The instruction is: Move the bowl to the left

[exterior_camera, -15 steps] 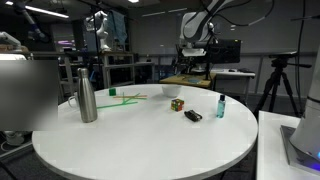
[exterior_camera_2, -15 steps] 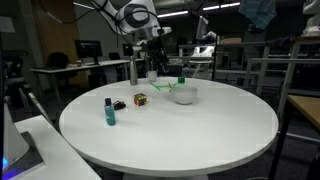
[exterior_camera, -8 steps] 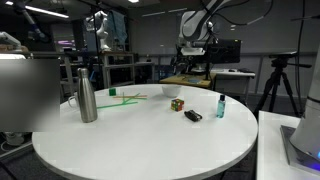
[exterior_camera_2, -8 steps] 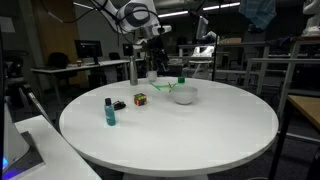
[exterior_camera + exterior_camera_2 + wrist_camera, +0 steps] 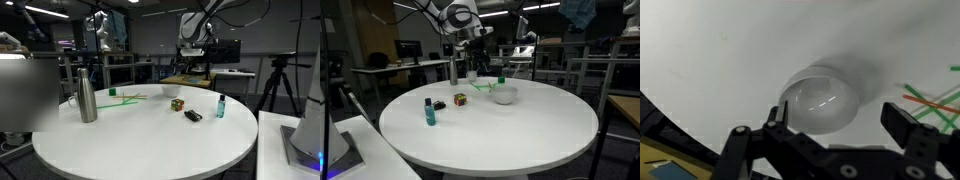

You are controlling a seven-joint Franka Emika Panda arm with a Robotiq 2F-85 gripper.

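Only the arm has moved slightly since a second ago as far as I can tell: bowl and clutter all sit exactly where they were. So the task basically hasn't started. The bowl [image 5: 504, 95] hasn't been grabbed or shifted, and the whole move to the left is still to do. It sits on the far part of the round white table [image 5: 520, 135], just beside some green sticks [image 5: 483, 86] and near the multicoloured cube [image 5: 461, 99]. The gripper [image 5: 835, 115] hangs above it with jaws spread wide, holding nothing. In the wrist view the bowl sits right between them. The bowl itself is small, shallow, plain pale white-grey and looks empty.
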